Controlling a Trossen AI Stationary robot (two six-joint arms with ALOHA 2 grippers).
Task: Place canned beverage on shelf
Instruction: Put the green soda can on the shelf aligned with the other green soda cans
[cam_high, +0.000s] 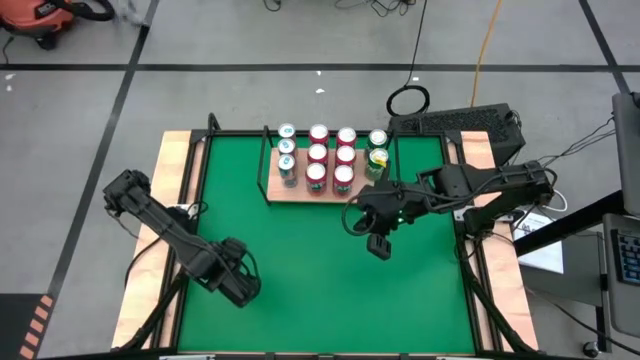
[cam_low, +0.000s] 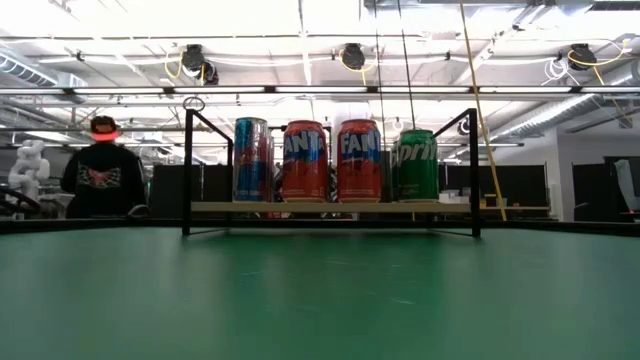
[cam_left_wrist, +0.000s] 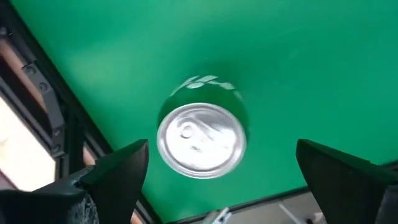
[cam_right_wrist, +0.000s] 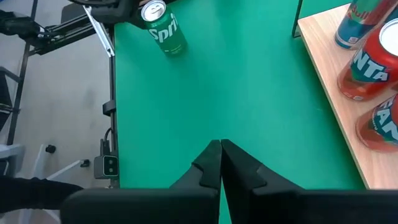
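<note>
High view: the small light-wood shelf (cam_high: 300, 190) with thin black rails is carrying rows of upright cans, red, blue and green, just beyond the right claw (cam_high: 378, 243).
Progress: much of the stocking is looking done; one green Sprite can with a silver top (cam_left_wrist: 201, 138) is standing upright on the green mat (cam_high: 320, 290), well apart from the shelf, so it is waiting to be lifted and carried over.
Left claw (cam_left_wrist: 224, 168): spread wide, hanging directly above that can, one finger on either side, not touching it.
Right claw: fingers pressed together, empty, hovering over the mat with the shelf edge just beside it.
Left wrist view only: is showing the can centred between the fingers.
Right wrist view only: is showing the Sprite label.
Low view only: is showing the front row of cans and a person in a red cap (cam_low: 103, 170) beyond; neither claw is appearing.
</note>
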